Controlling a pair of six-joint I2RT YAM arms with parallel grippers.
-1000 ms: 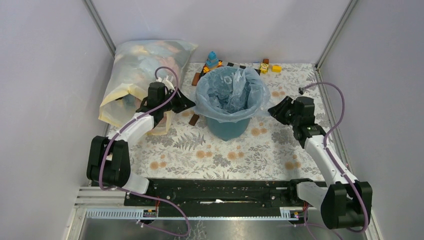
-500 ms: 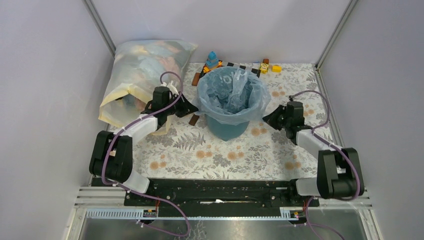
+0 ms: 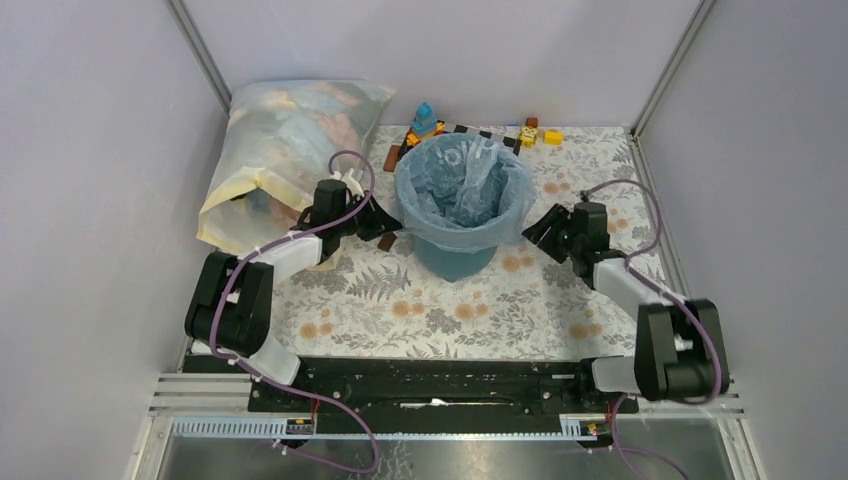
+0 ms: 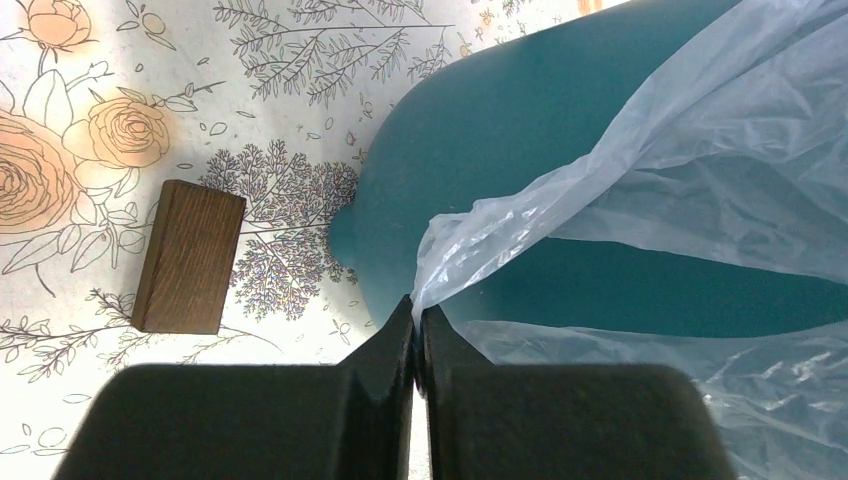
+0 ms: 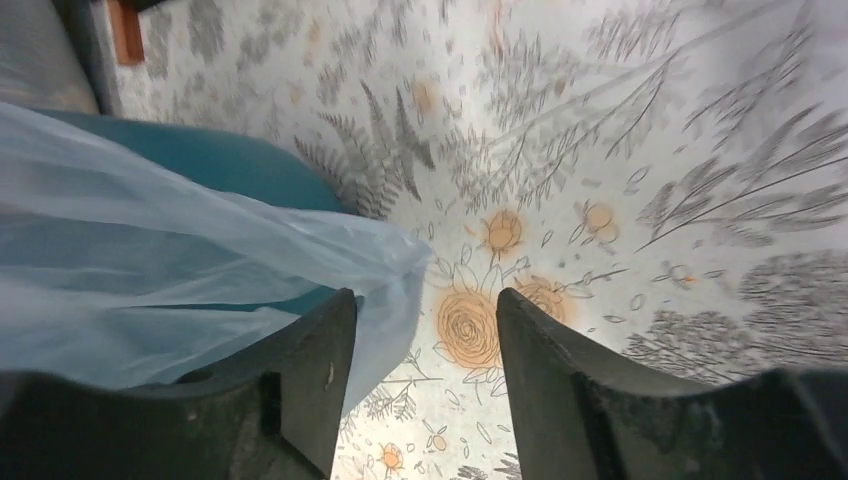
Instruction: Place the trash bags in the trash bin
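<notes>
The dark teal trash bin [image 3: 455, 258] stands mid-table, lined with the pale blue trash bag [image 3: 462, 190], whose edge is folded over the rim. My left gripper [image 3: 391, 226] is at the bin's left side, shut on the bag's hem; in the left wrist view the film [image 4: 520, 225] runs from the closed fingertips [image 4: 417, 312] across the bin wall [image 4: 500, 120]. My right gripper [image 3: 538, 229] is open just right of the bin. In the right wrist view the bag edge [image 5: 390, 270] hangs beside its left finger [image 5: 320, 350], loose between the jaws [image 5: 425, 305].
A large cloudy yellow-edged bag [image 3: 275, 150] stuffed with items lies at the back left. A brown wooden block [image 3: 388, 240] [image 4: 188, 256] lies by the bin's left foot. Small toys [image 3: 426, 122] and blocks [image 3: 540, 133] sit along the back edge. Grey walls enclose the table.
Both grippers moved down alongside the bin, drawing the bag's hem lower over the rim. The right gripper has opened and let go of the bag edge.
</notes>
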